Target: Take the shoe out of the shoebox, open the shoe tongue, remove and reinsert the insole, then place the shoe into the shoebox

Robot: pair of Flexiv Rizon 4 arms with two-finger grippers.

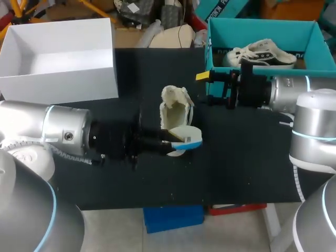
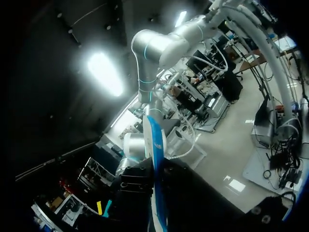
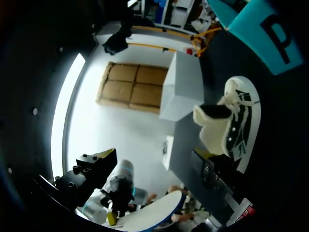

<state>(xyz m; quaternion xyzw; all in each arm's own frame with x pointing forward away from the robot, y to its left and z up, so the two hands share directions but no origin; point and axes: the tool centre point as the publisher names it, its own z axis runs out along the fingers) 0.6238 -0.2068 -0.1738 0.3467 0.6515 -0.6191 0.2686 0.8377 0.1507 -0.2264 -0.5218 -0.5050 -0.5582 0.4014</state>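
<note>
A cream shoe (image 1: 176, 105) stands on the black mat (image 1: 247, 163) at the table's middle, its opening facing up. Just in front of it, my left gripper (image 1: 176, 140) is shut on the white insole with a blue edge (image 1: 186, 140) and holds it tilted above the mat. In the left wrist view the insole (image 2: 157, 169) shows edge-on, running out ahead of the gripper. My right gripper (image 1: 209, 88) hangs open to the right of the shoe, with nothing in it. In its wrist view the shoe (image 3: 231, 121) lies ahead of the open fingers (image 3: 94, 166), with the insole (image 3: 154, 212) below.
An open white box (image 1: 58, 79) stands at the back left. A teal shoebox (image 1: 215, 47) at the back right holds another white sneaker (image 1: 262, 52). The right arm lies along the teal box's front wall.
</note>
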